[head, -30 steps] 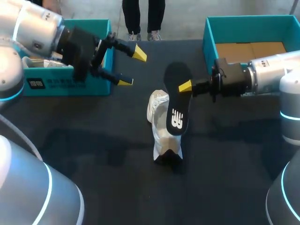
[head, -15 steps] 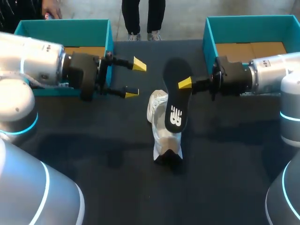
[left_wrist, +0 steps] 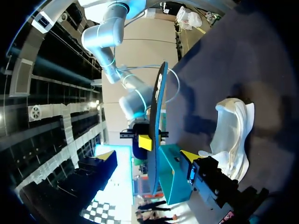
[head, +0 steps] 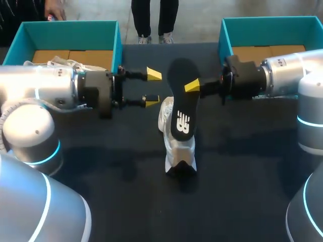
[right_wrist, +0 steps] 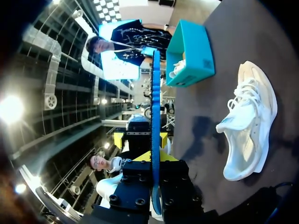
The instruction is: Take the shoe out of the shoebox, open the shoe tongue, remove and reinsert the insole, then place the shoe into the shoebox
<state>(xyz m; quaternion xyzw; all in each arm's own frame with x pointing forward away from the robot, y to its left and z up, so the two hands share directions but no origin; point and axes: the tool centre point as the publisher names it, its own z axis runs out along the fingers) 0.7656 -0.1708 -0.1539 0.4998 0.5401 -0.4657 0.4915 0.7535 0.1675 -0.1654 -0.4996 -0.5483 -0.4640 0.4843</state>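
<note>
Black insole [head: 180,103] (flat, thin), white shoe [head: 177,151]

Dark matte table [head: 101,166], pretty simple setup: white shoe [head: 177,146] sitting on it around the middle, left teal box [head: 75,35] at the far left corner, right teal box [head: 272,30] at the far right, well apart from each other

The insole [head: 180,107] I hold looks matt black, ribbed blue underneath; the shoe [head: 177,150] is white mesh cloth; the table [head: 101,176] is dull black.
</note>
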